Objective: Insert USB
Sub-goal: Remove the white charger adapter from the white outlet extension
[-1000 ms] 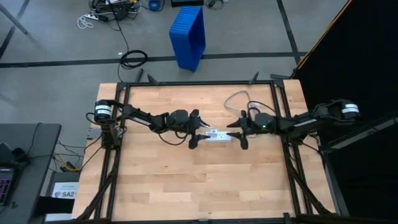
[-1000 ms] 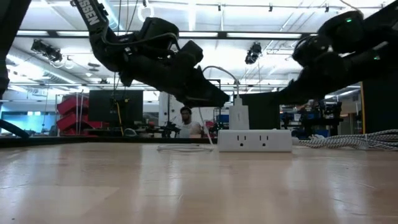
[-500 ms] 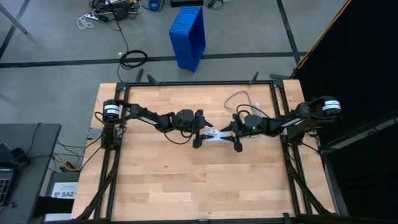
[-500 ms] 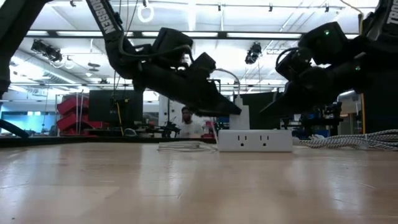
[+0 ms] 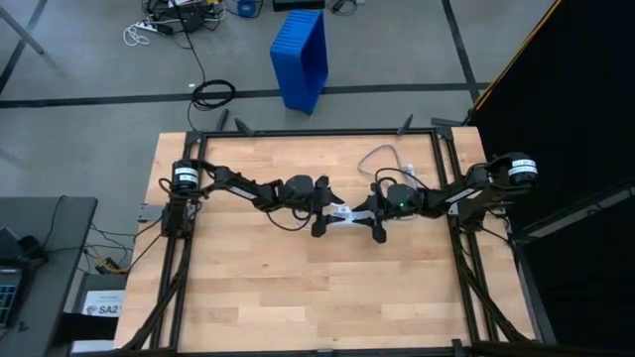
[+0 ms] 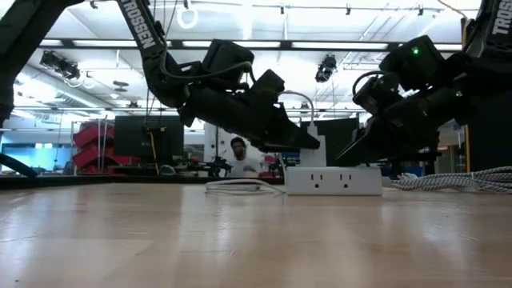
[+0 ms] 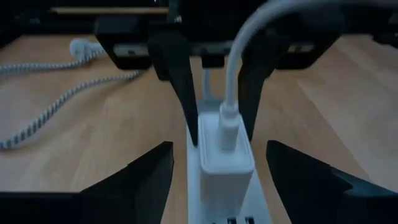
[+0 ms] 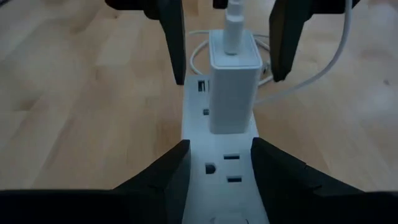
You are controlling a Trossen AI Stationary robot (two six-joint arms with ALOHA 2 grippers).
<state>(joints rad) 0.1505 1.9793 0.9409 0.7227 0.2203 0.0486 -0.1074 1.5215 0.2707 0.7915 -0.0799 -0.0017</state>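
Both jaws are seen spread either side of the white power strip (image 5: 346, 215) at mid-table.

From above, the left jaws (image 5: 322, 210) and right jaws (image 5: 374, 216) are met over the strip on the wooden table (image 5: 298, 288). At table height, a white charger block (image 6: 313, 147) is seen standing upright on the strip, with the USB (image 6: 240, 186) coiled just beside it. In the left wrist view, the USB plug (image 7: 227, 127) is seated in the charger top, between open, empty fingers (image 7: 134, 180). In the right wrist view, the right fingers (image 8: 158, 177) are spread around the strip, holding nothing.
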